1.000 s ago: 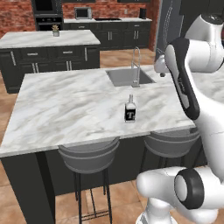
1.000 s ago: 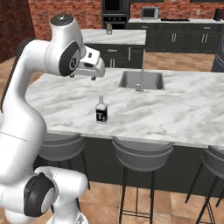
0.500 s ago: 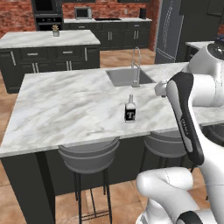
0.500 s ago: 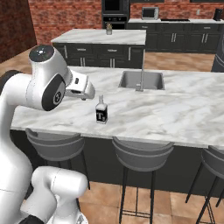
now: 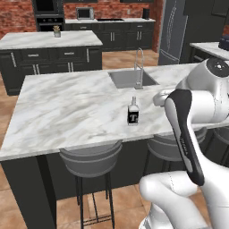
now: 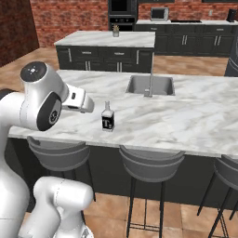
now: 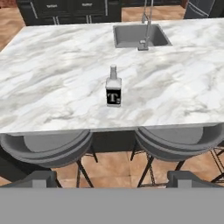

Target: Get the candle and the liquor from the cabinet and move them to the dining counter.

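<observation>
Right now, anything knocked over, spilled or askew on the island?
Nothing stands out. The liquor stands upright on the dining counter, stopper on, label facing the stools, no spill around it. It sits between the sink and the counter's near edge. The gripper is open and well clear of it.

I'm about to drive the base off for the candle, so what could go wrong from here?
1. The bottle stands upright near the counter's stool-side edge, and the folded arm sits close beside it in both base views; a swing while turning might knock it off.
2. The stools are tucked right under that edge, so the base could clip them when pulling away.
</observation>
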